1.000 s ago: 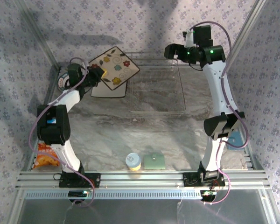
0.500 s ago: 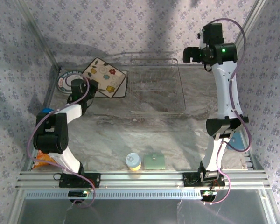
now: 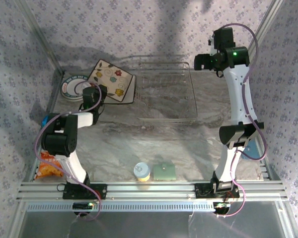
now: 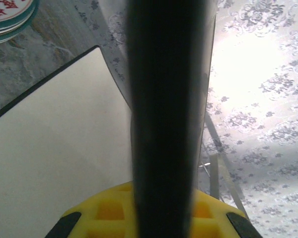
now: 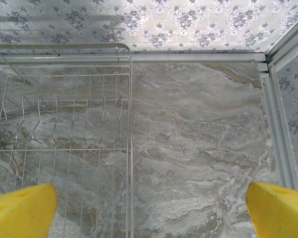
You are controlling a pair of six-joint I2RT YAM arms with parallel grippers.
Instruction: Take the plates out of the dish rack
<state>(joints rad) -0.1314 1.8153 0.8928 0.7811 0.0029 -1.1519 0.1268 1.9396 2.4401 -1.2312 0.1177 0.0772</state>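
Left jaws clenched on the edge of the flowered plate [image 3: 112,79], right jaws spread wide, empty, above the dish rack [image 3: 166,92].

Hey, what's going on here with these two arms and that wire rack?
The left gripper is shut on the edge of the flower-printed plate, which sits over a plain square plate on the table left of the dish rack, next to the stacked round plates. The rack looks empty. The right gripper hangs open above the rack's far right corner.

Yellow fingers [image 5: 21,208] spread wide at bottom corners; dish rack [image 5: 59,134] left on marble table [image 5: 198,148]; patterned wall [image 5: 188,22] behind.
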